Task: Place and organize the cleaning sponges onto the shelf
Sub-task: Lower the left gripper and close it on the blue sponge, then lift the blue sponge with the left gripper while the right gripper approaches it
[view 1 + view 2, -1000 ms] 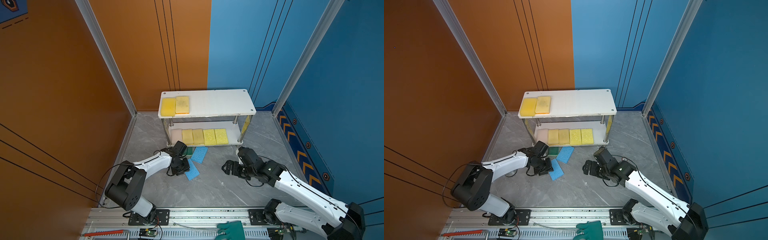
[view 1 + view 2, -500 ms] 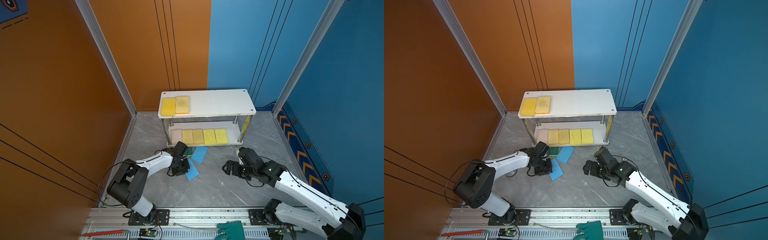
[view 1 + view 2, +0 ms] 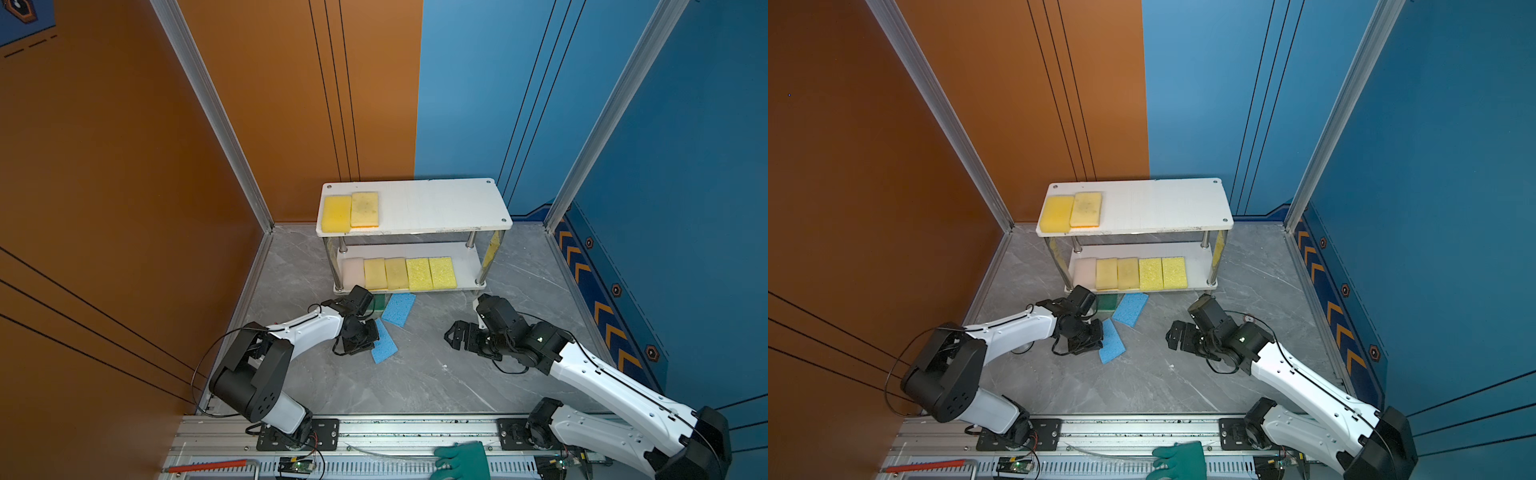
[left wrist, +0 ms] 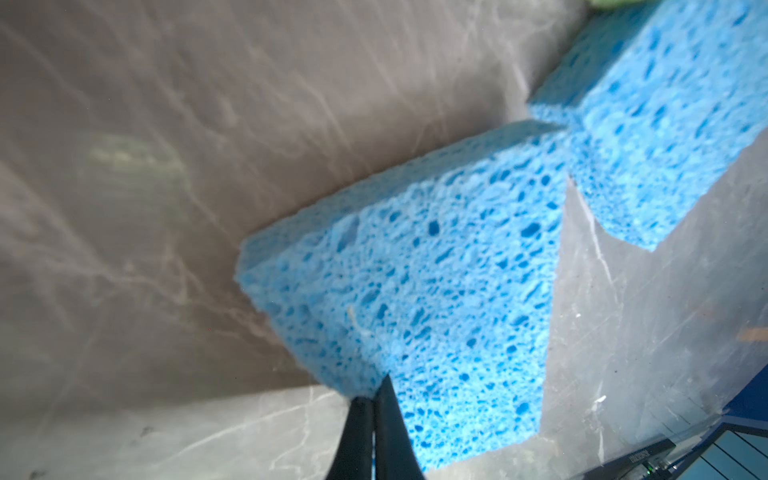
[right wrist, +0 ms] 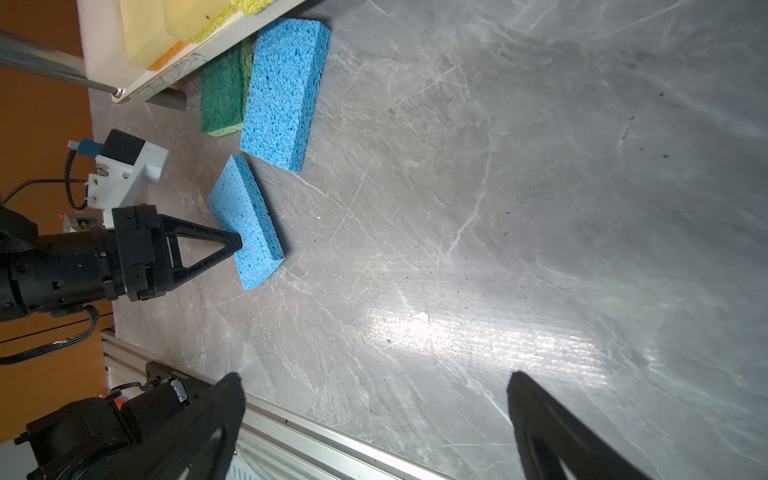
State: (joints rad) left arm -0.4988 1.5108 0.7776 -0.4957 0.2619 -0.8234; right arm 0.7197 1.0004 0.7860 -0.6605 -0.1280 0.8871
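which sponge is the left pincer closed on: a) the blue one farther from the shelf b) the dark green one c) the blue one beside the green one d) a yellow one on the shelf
a: the left pincer pinches an edge of the blue sponge lying farther from the shelf, and the sponge sits tilted.

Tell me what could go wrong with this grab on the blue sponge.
The left gripper pinches only the edge of the near blue sponge, so it may slip out on lifting. The other blue sponge lies right at its corner and could get dragged along. The green sponge sits partly under the shelf, awkward to reach later.
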